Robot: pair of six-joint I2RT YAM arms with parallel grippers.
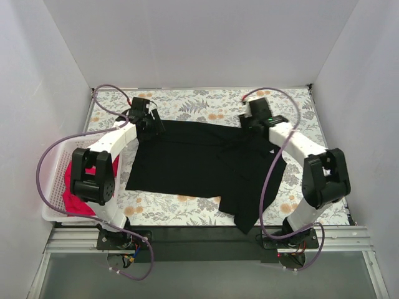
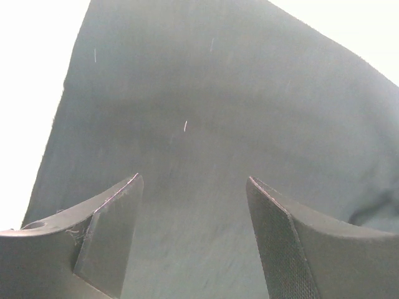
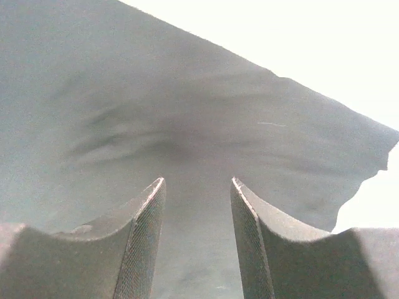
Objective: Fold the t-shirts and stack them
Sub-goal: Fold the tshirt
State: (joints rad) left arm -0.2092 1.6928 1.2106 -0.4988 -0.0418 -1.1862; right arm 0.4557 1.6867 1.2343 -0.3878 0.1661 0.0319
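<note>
The black t-shirt [image 1: 199, 165] lies spread on the flowered table, with a fold hanging toward the near right edge. My left gripper [image 1: 149, 121] is at its far left corner, open, with the black cloth [image 2: 206, 118] just under and beyond the fingers. My right gripper [image 1: 249, 124] is at the far right corner, open, above the cloth [image 3: 156, 118], nothing between the fingers. The red-pink t-shirt [image 1: 78, 199] lies in the basket at the left, partly hidden by my left arm.
The white lattice basket [image 1: 53, 187] stands at the table's left edge. White walls close the left, far and right sides. Purple cables loop over both arms. A flowered cloth [image 1: 199, 103] covers the table.
</note>
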